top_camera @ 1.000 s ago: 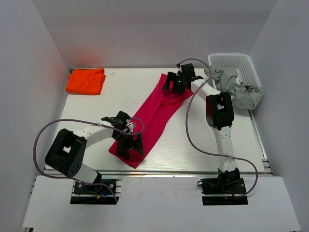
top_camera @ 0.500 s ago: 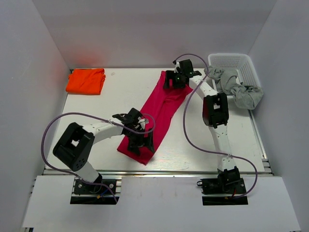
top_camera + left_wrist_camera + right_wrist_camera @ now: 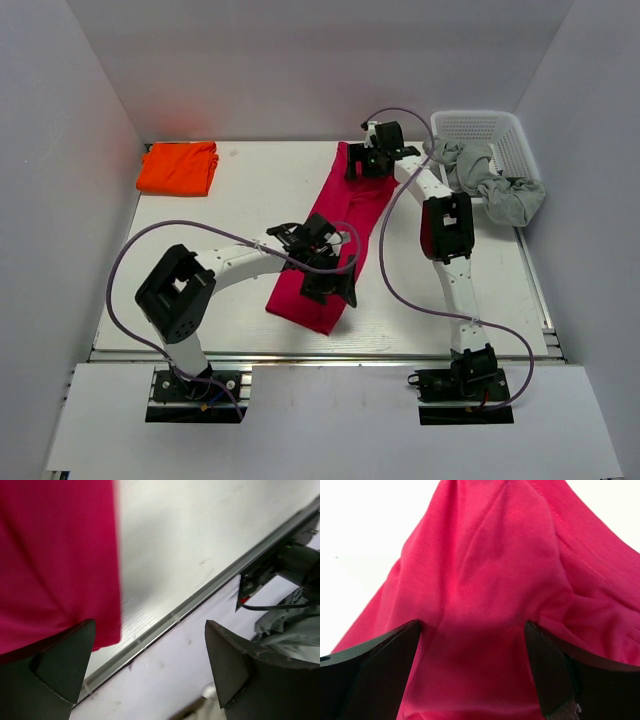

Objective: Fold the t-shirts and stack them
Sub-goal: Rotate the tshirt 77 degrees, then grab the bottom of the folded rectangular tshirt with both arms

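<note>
Two t-shirts lie out on the bench, with two arms working over one of them. The orange t-shirt sits folded in the far left corner, well apart from everything else. The magenta t-shirt is folded into one long strip in the middle of the bench. Its long axis runs on a diagonal, from its near end at the centre up to its far end, right of centre and near the back edge. One white basket stands at the far right, with one grey cloth draped over its rim.

The left end effector is at the strip's near end, its jaws wide, one finger above the cloth's edge and bare bench between the two. The right end effector is at the far end, jaws equally wide, with bunched magenta cloth rising between them.

A second ago the near end lay further left and the strip slanted more. The left arm has since swung right and that end has come with it, so the strip now stands steeper. The orange t-shirt and grey cloth have not moved.
</note>
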You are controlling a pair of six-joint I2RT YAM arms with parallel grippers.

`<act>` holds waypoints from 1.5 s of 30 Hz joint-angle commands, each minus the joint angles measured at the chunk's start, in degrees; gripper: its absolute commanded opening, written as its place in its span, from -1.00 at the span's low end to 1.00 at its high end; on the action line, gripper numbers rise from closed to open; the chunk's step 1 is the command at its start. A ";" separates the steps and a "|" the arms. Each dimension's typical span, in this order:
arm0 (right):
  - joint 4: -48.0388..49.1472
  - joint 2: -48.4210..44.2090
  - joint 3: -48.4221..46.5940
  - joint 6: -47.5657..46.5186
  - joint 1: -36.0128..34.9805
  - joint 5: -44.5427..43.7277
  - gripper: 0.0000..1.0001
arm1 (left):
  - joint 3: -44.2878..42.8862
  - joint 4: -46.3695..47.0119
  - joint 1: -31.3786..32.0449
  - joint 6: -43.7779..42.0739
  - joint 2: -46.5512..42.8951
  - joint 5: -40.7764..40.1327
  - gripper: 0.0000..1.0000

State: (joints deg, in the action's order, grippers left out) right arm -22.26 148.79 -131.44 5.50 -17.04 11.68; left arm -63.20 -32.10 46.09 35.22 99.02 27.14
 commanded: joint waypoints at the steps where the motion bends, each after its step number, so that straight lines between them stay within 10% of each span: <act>1: -2.43 -6.05 1.26 -3.30 0.69 -3.51 0.81 | -7.18 -4.36 2.34 -6.72 -2.43 -5.50 1.00; 6: -6.99 -12.11 -0.83 -5.15 -0.10 -3.42 0.81 | -8.00 -8.41 3.57 -10.88 -6.02 -11.47 1.00; 13: -17.25 -25.29 8.99 -2.08 -3.17 -7.72 0.81 | 0.88 -13.85 1.03 -2.46 -20.17 -42.83 1.00; 17: -15.81 -36.71 32.83 1.97 -8.43 -6.94 0.81 | 3.86 -17.75 -2.22 1.96 -23.78 -53.32 1.00; 25: -2.43 -62.47 69.01 8.73 -24.78 -4.47 0.81 | 14.50 -7.82 -10.13 1.34 -26.69 -46.57 1.00; 33: -4.81 -58.36 72.02 17.70 -41.22 -6.94 0.74 | 25.05 5.09 -11.28 -1.99 -29.24 -33.04 0.73; 45: 3.10 -53.43 76.94 22.71 -45.01 -10.10 0.29 | 27.95 10.38 -11.28 -3.66 -23.97 -26.54 0.06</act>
State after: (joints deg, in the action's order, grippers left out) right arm -22.52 94.39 -55.51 26.15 -61.65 2.79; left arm -36.16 -24.75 34.96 32.80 74.89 -2.48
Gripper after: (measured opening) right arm 0.666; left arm 0.545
